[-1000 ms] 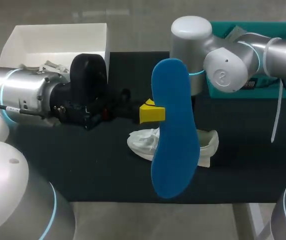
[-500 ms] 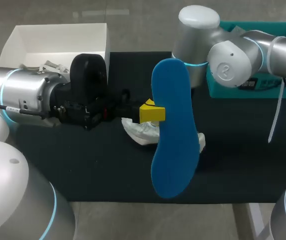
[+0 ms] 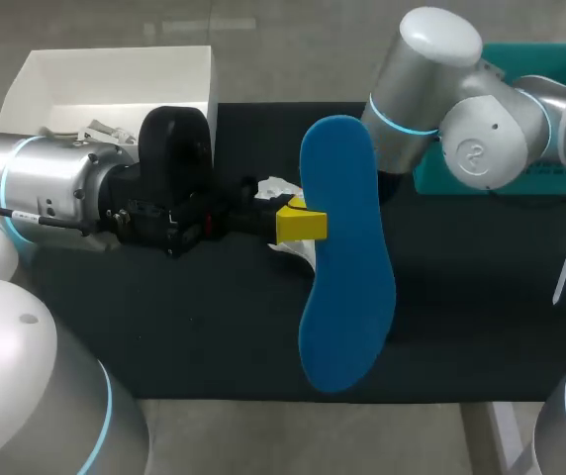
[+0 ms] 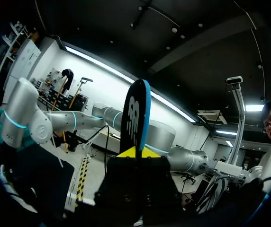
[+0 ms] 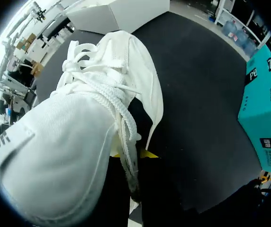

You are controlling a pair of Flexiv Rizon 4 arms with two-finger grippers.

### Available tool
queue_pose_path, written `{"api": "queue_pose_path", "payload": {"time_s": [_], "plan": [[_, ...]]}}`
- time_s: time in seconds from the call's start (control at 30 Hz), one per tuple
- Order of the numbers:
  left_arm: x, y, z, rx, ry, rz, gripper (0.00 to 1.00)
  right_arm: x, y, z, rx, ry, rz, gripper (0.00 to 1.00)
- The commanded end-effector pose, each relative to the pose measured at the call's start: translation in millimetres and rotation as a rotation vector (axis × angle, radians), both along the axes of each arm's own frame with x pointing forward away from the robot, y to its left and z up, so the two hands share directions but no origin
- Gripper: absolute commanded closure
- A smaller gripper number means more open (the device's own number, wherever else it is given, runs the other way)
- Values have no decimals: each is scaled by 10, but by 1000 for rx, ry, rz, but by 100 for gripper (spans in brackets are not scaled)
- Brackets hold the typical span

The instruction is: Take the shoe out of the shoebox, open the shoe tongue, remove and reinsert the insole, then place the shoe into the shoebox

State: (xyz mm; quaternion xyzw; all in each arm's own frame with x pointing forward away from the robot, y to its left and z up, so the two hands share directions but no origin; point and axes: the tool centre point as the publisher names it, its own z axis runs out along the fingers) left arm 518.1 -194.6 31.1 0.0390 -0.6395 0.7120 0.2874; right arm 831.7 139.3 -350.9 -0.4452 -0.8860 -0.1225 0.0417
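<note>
My left arm is reaching in flat from the left, its gripper (image 3: 301,222) clamped tight on the blue insole (image 3: 342,257) and holding it up on edge over the black mat (image 3: 461,297). My right arm is bending in from the right, its gripper (image 5: 135,154) pinching the white shoe (image 5: 78,127), fingers mostly buried under it. Compared with a second ago, the shoe is moving behind the insole toward the white shoebox (image 3: 115,84), and the right elbow is swinging outward.
</note>
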Motion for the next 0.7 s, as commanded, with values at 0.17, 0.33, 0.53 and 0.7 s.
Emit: {"api": "queue_pose_path", "payload": {"time_s": [0.17,0.33,0.53,0.7], "plan": [[-26,-38,13,-2,1,5,100,86,-21,71,205,-88,-370,100],[-26,-38,13,-2,1,5,100,124,-13,111,228,19,-447,100],[-26,-38,13,-2,1,5,100,106,-16,187,189,85,-440,100],[-26,-38,13,-2,1,5,100,80,-70,112,172,107,-456,100]]}}
